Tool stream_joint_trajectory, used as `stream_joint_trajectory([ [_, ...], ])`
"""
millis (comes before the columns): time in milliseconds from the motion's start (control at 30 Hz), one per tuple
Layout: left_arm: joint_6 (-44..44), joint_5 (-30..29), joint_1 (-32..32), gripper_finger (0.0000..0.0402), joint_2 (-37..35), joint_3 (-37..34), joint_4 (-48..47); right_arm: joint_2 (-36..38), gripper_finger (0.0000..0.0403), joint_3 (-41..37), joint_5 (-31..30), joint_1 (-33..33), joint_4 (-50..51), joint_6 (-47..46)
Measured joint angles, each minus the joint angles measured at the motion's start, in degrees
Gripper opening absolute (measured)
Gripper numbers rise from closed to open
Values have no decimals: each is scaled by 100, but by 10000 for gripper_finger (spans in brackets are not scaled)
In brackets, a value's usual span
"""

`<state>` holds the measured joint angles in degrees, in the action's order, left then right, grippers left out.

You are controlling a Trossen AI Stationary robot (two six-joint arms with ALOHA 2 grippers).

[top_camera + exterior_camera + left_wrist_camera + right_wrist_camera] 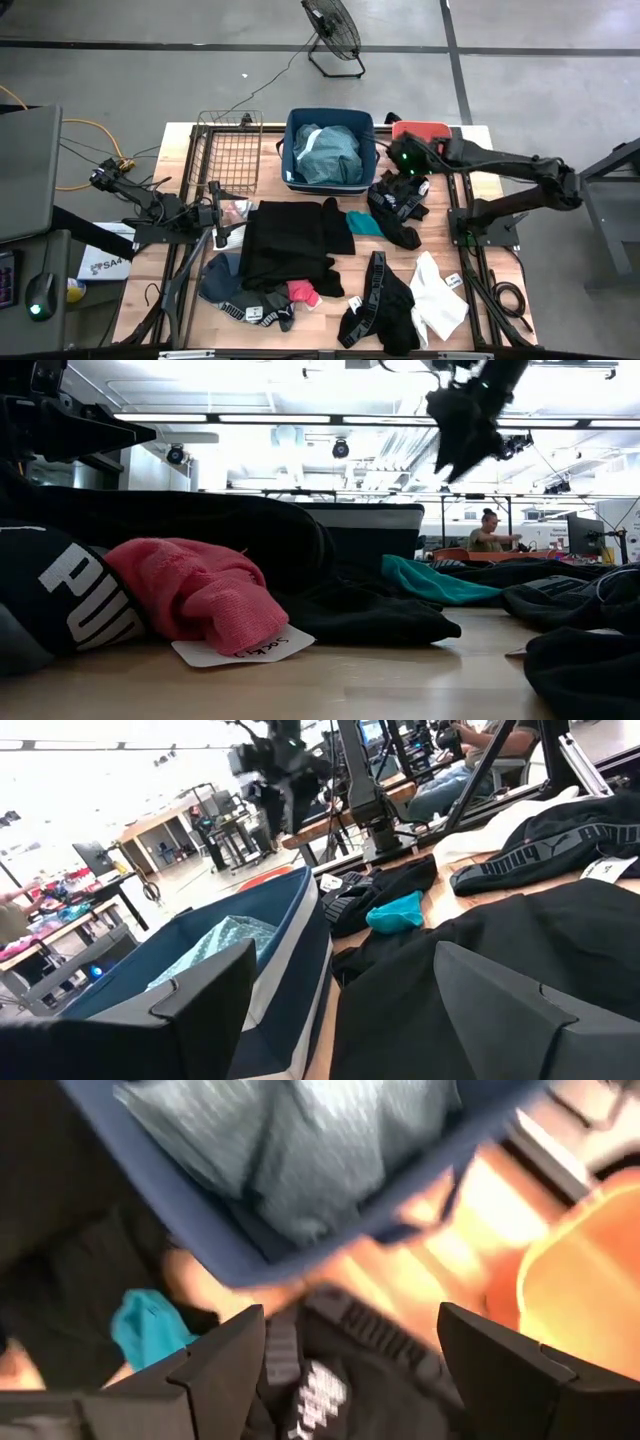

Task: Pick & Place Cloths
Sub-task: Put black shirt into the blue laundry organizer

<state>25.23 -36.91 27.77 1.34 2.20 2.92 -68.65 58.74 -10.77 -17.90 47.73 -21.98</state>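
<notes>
- The table (470, 135) is covered with the cloths: a large black garment (285, 240) is spread in the middle, and smaller pieces are lying around it.
- The blue bin (295, 135) is placed at the far edge, and a grey-green cloth (328, 155) is already lying inside it.
- The step in hand is judged to be a reach for a next piece; many cloths are not yet put away.
- The right gripper (405, 160) is held in the air just beside the bin, above a black garment with white lettering (400, 200). Its jaws are spread wide and nothing is held between them.
- For the next move, a lowering onto this black garment and a firm closing on one fold would be needed.
- The left gripper (225, 215) is waiting at the left edge of the large black garment, with jaws apart and empty.
- A small teal cloth (365, 223) is lying between the two black garments.
</notes>
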Motion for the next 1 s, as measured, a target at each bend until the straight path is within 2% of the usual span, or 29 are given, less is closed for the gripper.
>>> stream_joint_trajectory([
  [200,-3,86,-1,300,2,-2,7,375,287,-925,-294,374,-134,-842],
  [433,-18,765,0,300,1,-1,137,620,287,-1562,-431,987,-205,-1569],
  [667,-20,1238,0,300,2,-2,231,724,287,-1743,-546,1681,-142,-2433],
  [800,-16,1244,0,300,0,0,352,729,287,-1747,-285,2242,272,-3201],
  [1000,-142,1357,-2,300,0,-1,382,729,287,-1749,-216,3164,457,-3901],
])
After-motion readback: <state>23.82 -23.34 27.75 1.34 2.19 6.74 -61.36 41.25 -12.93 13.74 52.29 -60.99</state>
